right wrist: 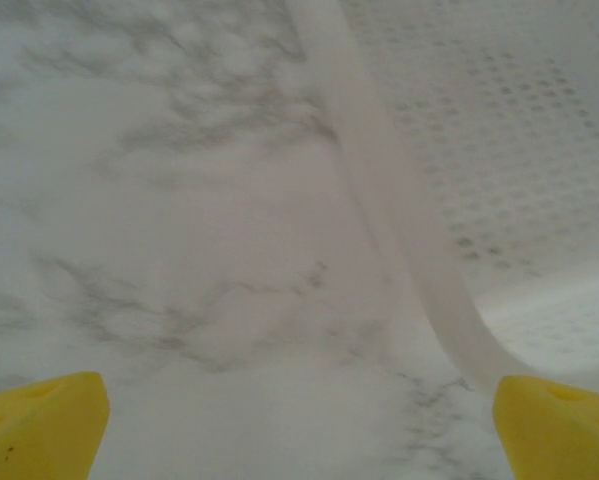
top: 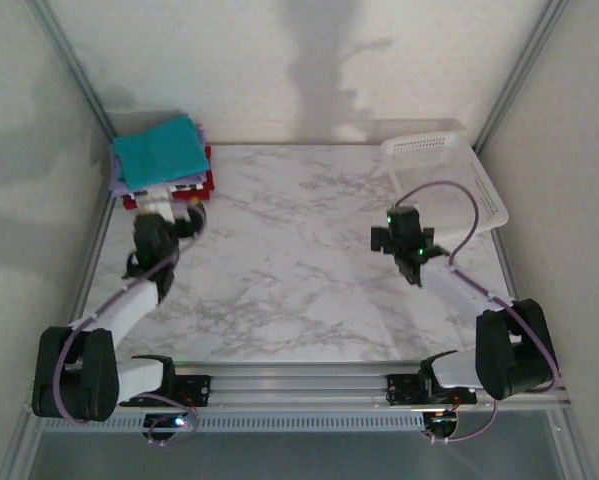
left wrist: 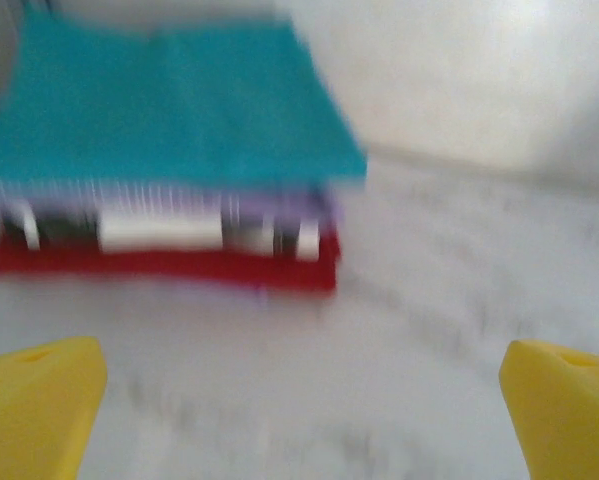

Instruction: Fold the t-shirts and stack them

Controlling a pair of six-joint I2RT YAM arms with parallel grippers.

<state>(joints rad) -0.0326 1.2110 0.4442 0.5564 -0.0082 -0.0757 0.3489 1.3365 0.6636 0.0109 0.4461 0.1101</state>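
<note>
A stack of folded t-shirts sits at the table's far left corner. The teal shirt (top: 159, 150) (left wrist: 169, 100) lies on top. Under it are a lavender one (left wrist: 299, 205), a black-and-white patterned one (left wrist: 159, 228) and a red one (top: 169, 190) (left wrist: 169, 265) at the bottom. My left gripper (top: 191, 215) (left wrist: 304, 400) hovers just in front of the stack, open, with only bare marble between its yellow fingertips (left wrist: 39, 400). My right gripper (top: 407, 222) (right wrist: 299, 420) is open over the marble beside the basket, holding nothing.
A white perforated plastic basket (top: 449, 175) (right wrist: 499, 150) stands at the far right; its rim (right wrist: 399, 220) runs close past my right gripper. The marble table (top: 299, 260) lies open between the arms. Walls close in on the left, right and back.
</note>
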